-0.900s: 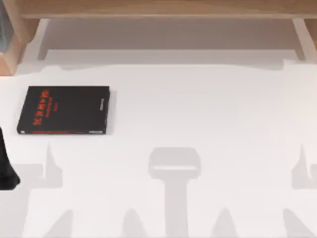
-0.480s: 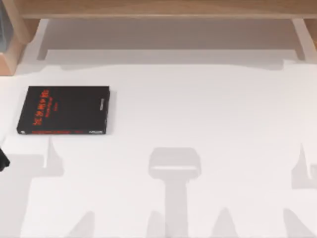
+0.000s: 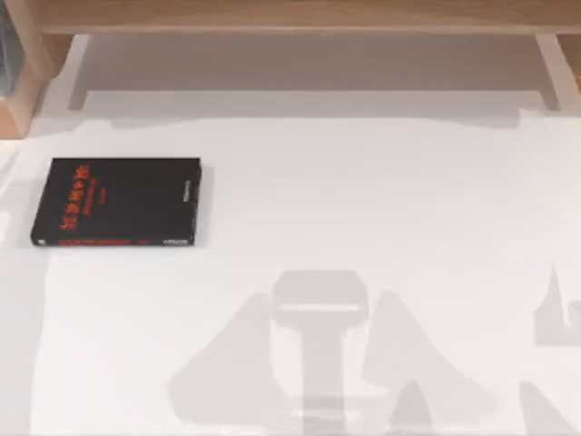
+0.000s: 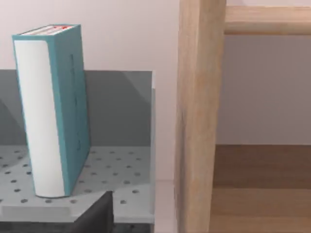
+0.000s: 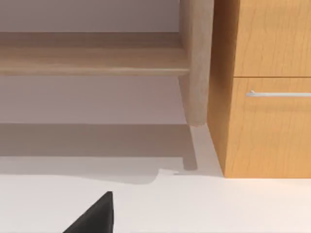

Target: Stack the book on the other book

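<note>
Approach the upright teal book (image 4: 53, 111) squarely across its covers (left gripper (image 4: 97, 213) state cannot be told), avoiding the wooden post (image 4: 199, 116).

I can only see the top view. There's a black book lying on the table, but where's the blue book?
Observer: The teal book stands upright on a grey perforated tray, seen in the left wrist view.
Operator: Is anything next to it?
Observer: A wooden post rises beside the tray, a little apart from the book.
Operator: What's over on the other arm's side?
Observer: The right wrist view shows a wooden cabinet with a metal drawer handle, standing on the white table.
Operator: Is the black book under anything?
Observer: No, its cover is bare.
</note>
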